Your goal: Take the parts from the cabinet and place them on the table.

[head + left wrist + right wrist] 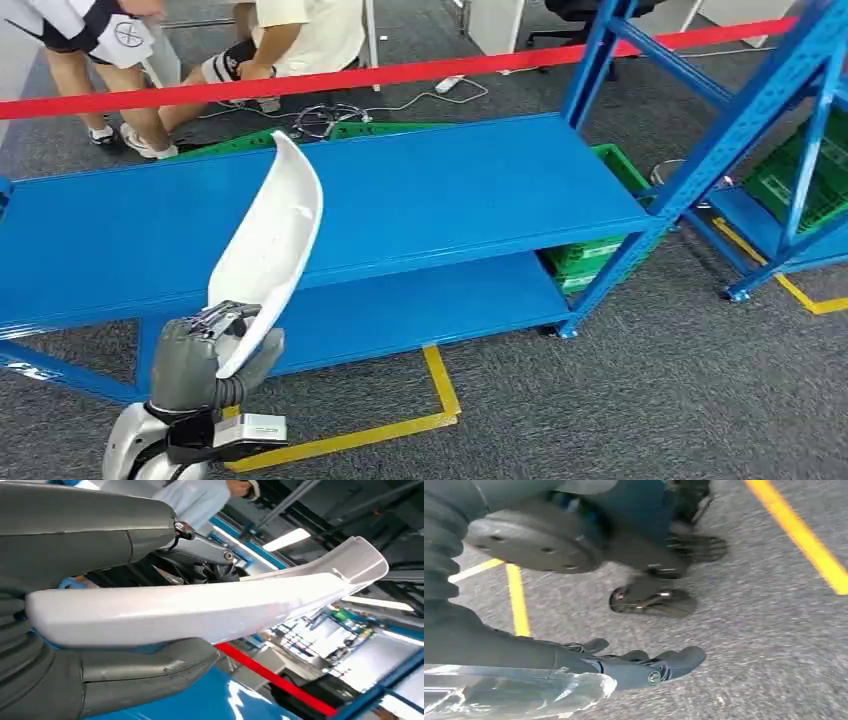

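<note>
A long white curved part (270, 230) stands nearly upright in front of the blue shelf unit (450, 190), its upper end over the top board. My left hand (200, 355) grips its lower end, low at the left of the head view. In the left wrist view the white part (200, 610) runs across the picture between the thumb (145, 672) and the fingers above it. My right hand (639, 665) hangs over the grey carpet with its fingers stretched out and nothing between them. A crumpled clear plastic film (514, 690) lies beside its wrist.
A red barrier tape (400, 72) runs behind the shelf unit, with two people (300, 40) and floor cables (330, 118) beyond it. Green crates (600, 255) sit at the unit's right end. A second blue rack (790, 150) stands right. Yellow tape (440, 390) marks the carpet.
</note>
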You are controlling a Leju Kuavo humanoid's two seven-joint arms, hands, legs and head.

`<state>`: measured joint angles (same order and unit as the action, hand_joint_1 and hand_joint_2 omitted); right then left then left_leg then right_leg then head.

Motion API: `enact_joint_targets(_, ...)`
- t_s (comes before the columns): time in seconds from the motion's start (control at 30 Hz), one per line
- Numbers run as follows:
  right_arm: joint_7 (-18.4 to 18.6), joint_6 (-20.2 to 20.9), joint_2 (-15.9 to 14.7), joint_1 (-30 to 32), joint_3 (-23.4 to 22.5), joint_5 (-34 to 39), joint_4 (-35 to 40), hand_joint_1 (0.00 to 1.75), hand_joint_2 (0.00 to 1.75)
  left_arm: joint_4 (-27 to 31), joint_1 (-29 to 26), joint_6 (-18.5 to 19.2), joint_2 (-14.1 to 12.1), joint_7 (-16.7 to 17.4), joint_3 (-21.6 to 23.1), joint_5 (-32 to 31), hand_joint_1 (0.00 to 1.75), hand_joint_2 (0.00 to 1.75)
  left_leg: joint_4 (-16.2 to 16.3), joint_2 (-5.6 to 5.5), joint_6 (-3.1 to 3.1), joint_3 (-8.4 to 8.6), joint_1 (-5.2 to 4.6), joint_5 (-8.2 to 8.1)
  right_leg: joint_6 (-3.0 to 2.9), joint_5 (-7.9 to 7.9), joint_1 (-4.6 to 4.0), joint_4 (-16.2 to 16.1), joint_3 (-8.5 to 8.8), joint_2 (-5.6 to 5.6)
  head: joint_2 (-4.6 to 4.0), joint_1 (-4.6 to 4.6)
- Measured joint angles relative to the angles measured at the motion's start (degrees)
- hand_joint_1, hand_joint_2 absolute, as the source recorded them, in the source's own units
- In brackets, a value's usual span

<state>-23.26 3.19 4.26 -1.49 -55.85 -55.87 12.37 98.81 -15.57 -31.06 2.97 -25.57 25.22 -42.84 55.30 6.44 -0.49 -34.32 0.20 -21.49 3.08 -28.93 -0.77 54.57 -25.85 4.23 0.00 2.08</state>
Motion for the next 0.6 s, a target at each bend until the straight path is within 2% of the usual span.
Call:
enact_joint_targets(0.03,-0.13,0.02,0.0,0.07,-0.24,0.02,0.0,0.0,1.75,-0.07,0.23,0.04,0.07,-0.09,0.05,0.02,1.75,1.75,0.02,0.59,-0.15,-0.02,0.18,0.27,-0.2,0.16,-0.19,-0.05,-0.85,-0.79,0.0,-0.16)
enact_joint_targets(0.07,-0.09,0.02,0.0,0.14,-0.42,0.0,0.0,0.0,1.75,-0.11,0.31,0.09,0.13,-0.15,0.13,0.02,1.75,1.75,-0.06,1.18,-0.55,-0.03,0.27,0.57,-0.71,0.47,-0.24,0.08,-1.33,-1.3,0.0,-0.02)
enact_joint_targets(0.1,-0.09,0.02,0.0,0.4,-0.66,0.02,0.0,0.0,1.75,-0.15,0.35,0.09,0.13,-0.15,0.15,0.2,1.75,1.75,0.01,0.81,-1.05,-0.2,0.31,0.44,-1.44,1.2,0.01,-0.28,-1.61,-1.9,0.0,-0.16)
enact_joint_targets(0.13,-0.11,0.02,0.11,0.48,-0.74,0.02,0.0,0.0,1.75,-0.26,0.46,0.17,0.11,-0.22,0.15,0.28,1.75,1.75,1.01,-2.3,-1.59,-0.55,0.43,-1.81,-1.85,1.79,0.26,-0.23,-2.04,-2.25,0.0,-0.02)
enact_joint_targets(0.17,-0.11,-0.04,0.04,0.49,-0.83,0.02,0.0,0.0,1.75,-0.33,0.42,0.24,0.11,-0.39,0.18,0.48,1.75,1.75,4.17,-4.78,-1.68,-1.38,0.42,-5.68,-2.35,2.5,0.33,-0.14,-2.44,-2.88,-0.02,0.0)
enact_joint_targets(0.2,-0.15,-0.13,0.07,0.33,-0.96,0.09,0.0,0.0,1.75,-0.39,0.43,0.37,0.09,-0.48,0.18,0.57,1.75,1.75,8.53,-5.64,-1.72,-2.59,0.42,-9.1,-2.56,3.23,0.32,-0.02,-3.29,-3.45,0.0,0.04)
enact_joint_targets(0.23,-0.15,-0.13,0.09,0.15,-1.07,0.11,0.0,0.0,1.75,-0.55,0.46,0.41,0.07,-0.5,0.18,0.66,1.75,1.75,13.48,-6.03,-1.67,-3.94,0.36,-11.82,-2.59,3.91,0.29,0.12,-4.31,-4.37,0.0,0.02)
enact_joint_targets(0.27,-0.15,-0.13,0.09,0.13,-1.16,0.11,0.0,0.0,1.75,-0.68,0.47,0.41,0.07,-0.5,0.18,0.72,1.75,1.75,16.97,-6.15,-1.61,-4.62,0.26,-13.0,-2.52,4.46,0.28,0.38,-5.29,-5.12,0.0,0.04)
enact_joint_targets(0.3,-0.15,-0.15,0.09,0.2,-1.2,0.11,0.0,0.0,1.75,-0.87,0.49,0.46,0.07,-0.57,0.18,0.74,1.75,1.75,17.96,-6.17,-1.57,-4.29,0.25,-12.58,-2.38,4.96,0.28,0.63,-6.24,-5.84,0.0,0.0)
enact_joint_targets(0.33,-0.15,-0.13,0.09,0.31,-1.22,0.11,0.0,0.0,1.75,-1.03,0.54,0.55,0.09,-0.68,0.22,0.83,1.75,1.75,16.71,-6.21,-1.47,-2.83,0.27,-10.81,-2.19,5.55,0.33,0.88,-7.27,-6.56,0.0,0.04)
enact_joint_targets(0.37,-0.15,-0.15,0.11,0.46,-1.27,0.11,0.0,0.0,1.75,-1.16,0.64,0.61,0.09,-0.76,0.29,0.87,1.75,1.75,13.4,-6.32,-1.38,-0.34,0.33,-8.57,-2.01,6.08,0.44,1.21,-8.22,-7.29,0.0,0.02)
enact_joint_targets(0.4,-0.17,-0.15,0.13,0.54,-1.35,0.15,0.0,0.0,1.75,-1.31,0.79,0.79,0.09,-0.92,0.37,0.92,1.75,1.75,8.59,-7.02,-1.36,3.0,0.44,-6.71,-1.71,6.56,0.64,1.66,-9.12,-8.09,0.0,0.02)
enact_joint_targets(0.43,-0.2,-0.15,0.13,0.55,-1.6,0.17,0.0,0.0,1.75,-1.49,1.05,1.03,0.09,-1.36,0.44,1.09,1.75,1.75,3.56,-9.8,-1.51,6.22,0.8,-6.98,-1.3,6.9,0.69,2.23,-9.9,-8.74,0.0,0.09)
enact_joint_targets(0.47,-0.22,-0.17,0.11,0.45,-1.79,0.22,0.02,0.0,1.75,-1.73,1.33,1.31,0.13,-1.68,0.61,1.44,1.75,1.75,0.67,-11.75,-1.32,7.86,0.9,-8.26,-1.0,7.29,0.43,2.66,-10.76,-9.29,0.0,0.22)
enact_joint_targets(0.5,-0.28,-0.17,0.11,0.48,-2.08,0.26,0.07,0.0,1.75,-1.99,1.6,1.77,0.18,-1.88,0.81,1.9,1.75,1.75,0.53,-11.46,-0.93,7.62,0.89,-8.42,-0.88,7.96,0.41,2.74,-11.13,-9.84,0.0,0.13)
enact_joint_targets(0.53,-0.28,-0.17,0.11,0.61,-2.34,0.35,0.09,0.0,1.75,-2.4,1.8,2.14,0.22,-2.03,0.94,2.12,1.75,1.75,0.61,-10.73,-0.78,7.22,0.74,-8.32,-0.61,8.61,0.44,2.61,-11.36,-10.47,0.0,0.13)
enact_joint_targets(0.57,-0.28,-0.2,0.11,0.88,-2.54,0.37,0.09,0.0,1.75,-2.67,1.91,2.27,0.33,-2.16,1.01,2.27,1.75,1.75,0.95,-10.17,-0.37,7.07,0.49,-8.06,-0.3,9.2,0.55,2.35,-11.56,-11.12,0.0,0.06)
enact_joint_targets(0.6,-0.26,-0.26,0.09,1.22,-2.75,0.48,0.09,0.0,1.75,-3.02,2.08,2.54,0.42,-2.25,1.05,2.56,1.75,1.75,0.88,-9.09,0.34,6.48,0.95,-7.5,0.06,9.7,0.61,2.33,-11.92,-11.81,0.0,0.11)
